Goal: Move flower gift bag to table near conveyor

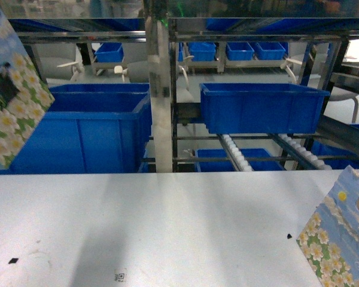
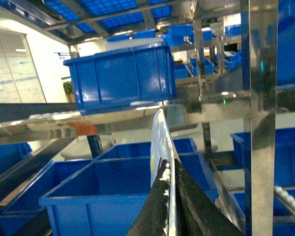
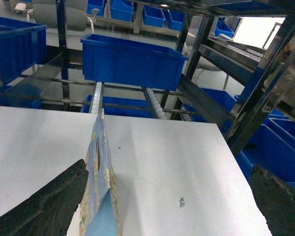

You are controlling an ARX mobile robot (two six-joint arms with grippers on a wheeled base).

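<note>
At the upper left of the head view a flower bag point(image 1: 15, 89) hangs tilted in the air above the table point(image 1: 167, 221), and in the left wrist view the left gripper point(image 2: 169, 206) is clamped on its thin edge point(image 2: 160, 147), black fingers point(image 2: 155, 206) pressed to both sides. At the lower right a second bag point(image 1: 341, 239) stands on the table; in the right wrist view it point(image 3: 101, 187) sits just beside one finger point(image 3: 49, 204) of the right gripper point(image 3: 167, 206), whose jaws are spread wide. The conveyor point(image 1: 239, 152) with blue bins point(image 1: 260, 107) fills the upper frame behind the table's far edge.
</note>
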